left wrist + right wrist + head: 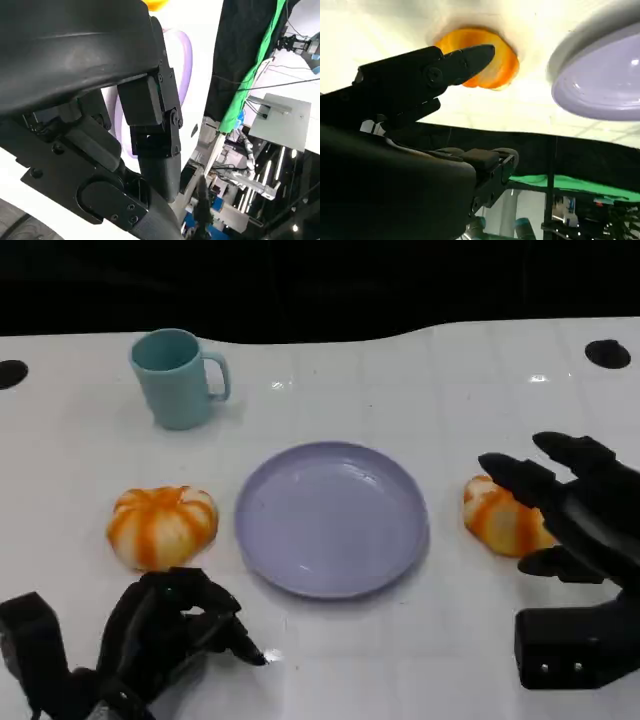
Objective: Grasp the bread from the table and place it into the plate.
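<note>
On the white table (420, 370) a lilac plate (333, 518) sits in the middle, with nothing on it. A bread roll, orange with pale stripes, lies on each side of it. The left bread (162, 525) lies apart from the plate's left rim. The right bread (503, 519) lies just right of the plate's right rim, also clear of it. A teal mug (177, 377) stands upright at the far left, its handle turned to the right.

The right hand (580, 515) is at the right edge, just right of the right bread. Its fingers (520, 478) are spread apart and reach leftward over the bread's far and right side; a lower finger lies at the bread's near right corner. The hand partly covers the bread in the head view, so it cannot be told there whether the fingers touch it. In the right wrist view one fingertip (472, 57) lies in front of the bread (492, 62), with the plate's rim (580, 55) just beyond; the fingers have not closed around the bread.

The left hand (165, 635) is at the near left, nearer than the left bread and not touching it. Its fingers are curled inward with nothing in them. In the left wrist view the curled fingers (155, 130) hang in front of the plate's rim (184, 50).
</note>
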